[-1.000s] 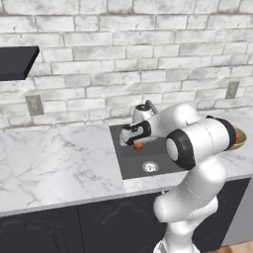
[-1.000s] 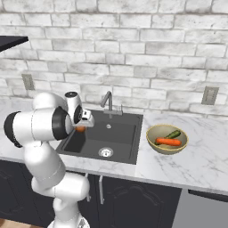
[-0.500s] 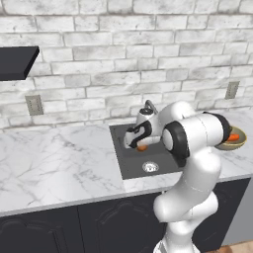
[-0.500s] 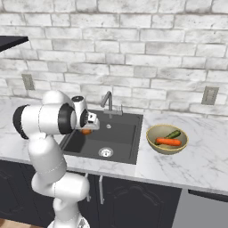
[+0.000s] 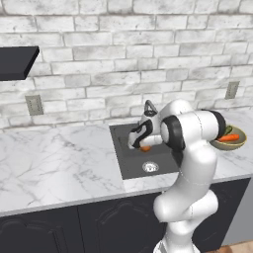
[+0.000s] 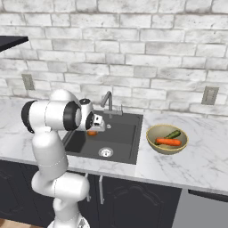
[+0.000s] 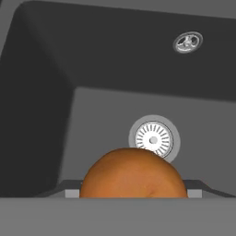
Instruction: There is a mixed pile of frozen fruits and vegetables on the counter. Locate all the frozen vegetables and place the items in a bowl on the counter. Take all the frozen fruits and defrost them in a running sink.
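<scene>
Moved: arm swings further in over the sink [image 6: 116, 133] since a second ago, carrying the fruit along.
Gripper [image 5: 143, 146]: clamped on the orange fruit [image 7: 133, 174], above the sink's drain [image 7: 153, 139].
Bowl [image 6: 156, 147]: right of the sink on the counter [image 6: 200, 160], holding carrot [image 6: 168, 142] and green stick [image 6: 172, 134].

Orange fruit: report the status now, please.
Gripper over the sink, jaws shut on orange fruit. Carrot and green stick already in the bowl. Nothing in the way below.
</scene>
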Controlling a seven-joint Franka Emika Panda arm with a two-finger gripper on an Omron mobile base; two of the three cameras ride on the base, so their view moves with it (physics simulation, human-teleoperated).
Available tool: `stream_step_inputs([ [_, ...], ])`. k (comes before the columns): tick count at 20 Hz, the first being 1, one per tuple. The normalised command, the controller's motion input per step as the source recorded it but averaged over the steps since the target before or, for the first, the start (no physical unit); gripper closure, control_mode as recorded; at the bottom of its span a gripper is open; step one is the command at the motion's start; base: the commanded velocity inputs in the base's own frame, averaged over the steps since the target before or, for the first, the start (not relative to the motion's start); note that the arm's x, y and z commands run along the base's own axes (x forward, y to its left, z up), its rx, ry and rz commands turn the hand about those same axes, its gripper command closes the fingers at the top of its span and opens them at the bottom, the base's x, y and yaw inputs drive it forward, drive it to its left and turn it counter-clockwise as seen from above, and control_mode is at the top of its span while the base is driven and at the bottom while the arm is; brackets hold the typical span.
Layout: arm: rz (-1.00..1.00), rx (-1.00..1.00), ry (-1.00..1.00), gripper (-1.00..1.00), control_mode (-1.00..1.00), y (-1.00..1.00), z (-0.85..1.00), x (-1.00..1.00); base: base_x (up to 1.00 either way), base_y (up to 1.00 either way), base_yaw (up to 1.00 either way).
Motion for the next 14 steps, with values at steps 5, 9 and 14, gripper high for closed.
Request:
stream_step_inputs([
  [5,0.02,-0.03,0.0,1.0,-1.0,-0.09,-0.17,0.25,0.0,0.0,0.0],
  [9,0.04,-0.05,0.0,1.0,-1.0,-0.01,-0.22,0.29,0.0,0.0,0.0],
  [14,0.03,-0.03,0.0,1.0,-1.0,-0.07,-0.21,0.22,0.0,0.0,0.0],
])
